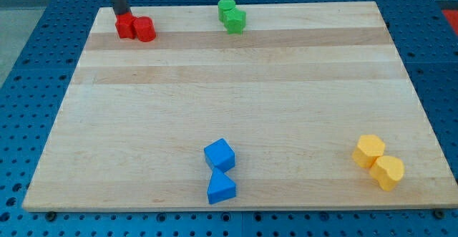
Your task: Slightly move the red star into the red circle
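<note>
camera view: my tip comes down on a slight slant from the view's top, its end touching the top edge of the red star. the star touches the red circle on its right (both at the bench's top-left corner). no jaws on this rod.

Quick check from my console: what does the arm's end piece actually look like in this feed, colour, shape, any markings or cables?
Only the lower stretch of a straight, dark grey to black rod shows, entering at the view's top left. It looks smooth and round, with no markings or cables visible. My tip sits at the red blocks. The arm above is out of frame.
</note>
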`<state>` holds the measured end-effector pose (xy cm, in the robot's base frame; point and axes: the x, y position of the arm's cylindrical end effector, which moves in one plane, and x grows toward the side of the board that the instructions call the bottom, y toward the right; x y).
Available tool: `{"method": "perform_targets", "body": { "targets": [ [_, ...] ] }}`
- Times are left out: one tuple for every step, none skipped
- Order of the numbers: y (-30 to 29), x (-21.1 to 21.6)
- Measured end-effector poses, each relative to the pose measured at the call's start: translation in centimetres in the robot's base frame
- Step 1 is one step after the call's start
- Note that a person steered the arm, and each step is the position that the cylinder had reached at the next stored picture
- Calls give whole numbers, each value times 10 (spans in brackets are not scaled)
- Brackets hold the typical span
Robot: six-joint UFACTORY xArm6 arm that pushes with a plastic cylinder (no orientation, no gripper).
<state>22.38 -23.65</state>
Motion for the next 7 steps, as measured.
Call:
{"method": "perform_targets", "body": {
  "targets": [
    [4, 3],
    [22, 8],
    [35, 9],
    [33, 2],
    [6, -7],
    [-13, -4],
    [-14, 3]
  ]
}}
